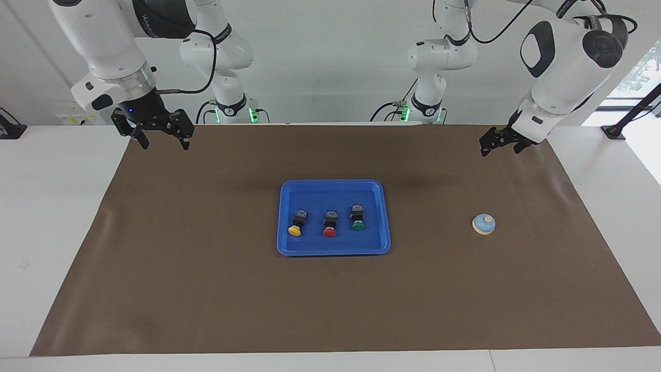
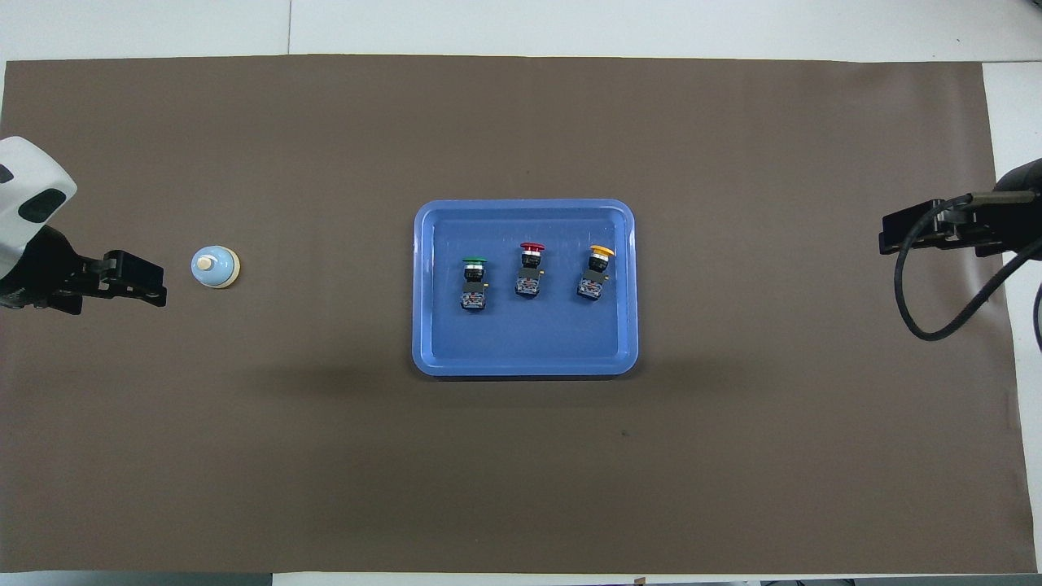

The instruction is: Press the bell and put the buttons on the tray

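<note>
The blue tray (image 1: 333,249) lies mid-desk on the brown mat (image 1: 206,268). In it the yellow button (image 1: 296,224), red button (image 1: 330,224) and green button (image 1: 357,217) lie in a row, apart from one another, the red between the other two. In the overhead view the bell (image 2: 215,266) sits at the tray's nine o'clock, well apart. The left pincer (image 1: 500,144) hangs above the mat, fingers spread. The right pincer (image 1: 162,141) hangs over the mat's edge, fingers spread, holding nothing.
</note>
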### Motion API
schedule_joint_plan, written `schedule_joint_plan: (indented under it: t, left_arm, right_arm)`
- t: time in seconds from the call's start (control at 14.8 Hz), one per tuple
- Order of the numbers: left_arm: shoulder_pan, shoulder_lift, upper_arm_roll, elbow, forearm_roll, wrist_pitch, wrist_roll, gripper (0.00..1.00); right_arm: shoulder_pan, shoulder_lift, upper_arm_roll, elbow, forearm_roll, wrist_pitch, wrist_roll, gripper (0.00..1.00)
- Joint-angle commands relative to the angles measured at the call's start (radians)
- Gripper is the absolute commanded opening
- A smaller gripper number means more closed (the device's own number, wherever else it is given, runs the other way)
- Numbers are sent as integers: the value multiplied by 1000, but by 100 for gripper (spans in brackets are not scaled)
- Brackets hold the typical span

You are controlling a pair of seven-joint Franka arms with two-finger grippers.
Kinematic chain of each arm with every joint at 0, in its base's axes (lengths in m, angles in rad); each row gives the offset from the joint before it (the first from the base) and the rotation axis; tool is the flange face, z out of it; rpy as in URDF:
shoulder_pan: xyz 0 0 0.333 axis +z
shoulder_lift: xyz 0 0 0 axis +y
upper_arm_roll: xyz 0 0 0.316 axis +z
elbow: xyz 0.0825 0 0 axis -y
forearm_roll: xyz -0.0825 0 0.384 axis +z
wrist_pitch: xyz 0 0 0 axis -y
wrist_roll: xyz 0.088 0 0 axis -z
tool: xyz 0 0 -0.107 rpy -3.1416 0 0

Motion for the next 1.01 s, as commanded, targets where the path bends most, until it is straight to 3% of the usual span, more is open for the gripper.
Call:
schedule_joint_plan:
  t: [0.0, 0.81, 0.94]
  left_arm:
    - [-9, 12, 5, 3, 10, -15, -3, 100]
    - [-9, -3, -15, 24, 36, -60, -2, 100]
    - [-5, -3, -20, 70, 40, -66, -2, 100]
  right_arm:
    - [-10, -4, 8, -3, 13, -11, -13, 100]
    - [-10, -4, 6, -4, 13, -11, -13, 100]
    - [-10, -4, 6, -4, 13, -11, -13, 100]
